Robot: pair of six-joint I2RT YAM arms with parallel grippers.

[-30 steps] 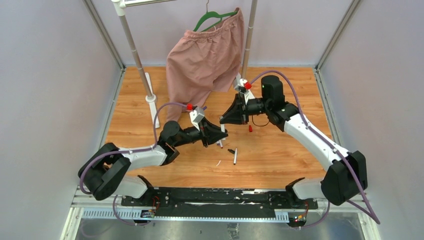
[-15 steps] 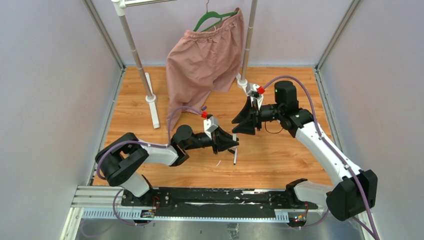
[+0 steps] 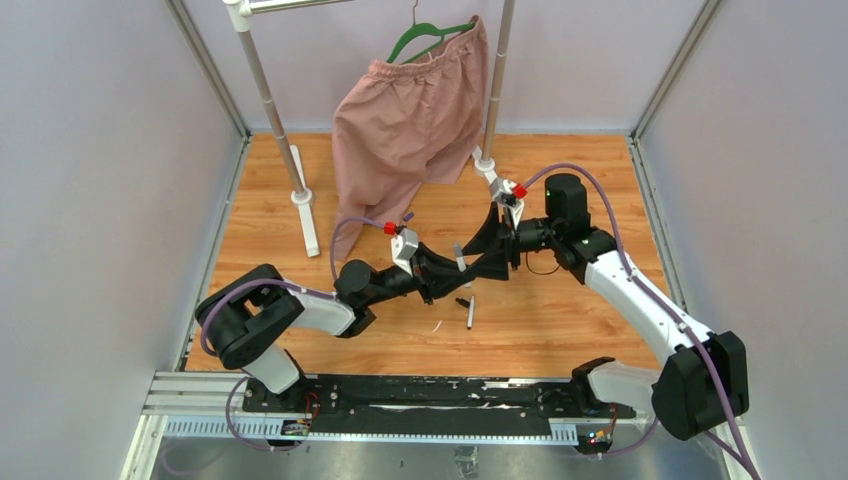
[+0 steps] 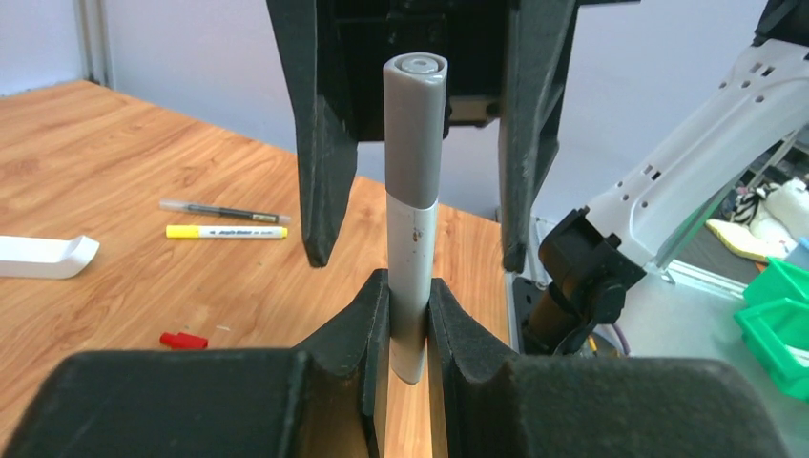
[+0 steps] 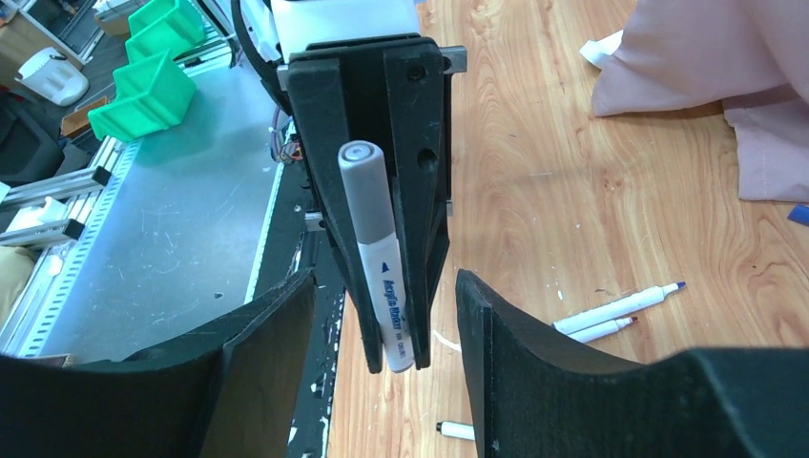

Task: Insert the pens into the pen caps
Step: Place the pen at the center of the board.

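The left gripper (image 4: pixel 408 320) pinches the pen (image 4: pixel 412 239) low on its barrel. The right gripper (image 3: pixel 488 250) gapes wide either side of its grey cap (image 4: pixel 414 124), not touching. The pen looks light, stiff and slick, so it is best held squarely mid-barrel.

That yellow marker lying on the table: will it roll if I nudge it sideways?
Probably rolls: the yellow marker has a slim round-looking barrel lying flat on the smooth wooden table. It looks rigid, so bending seems unlikely. Thin, so likely light and quick to skid.
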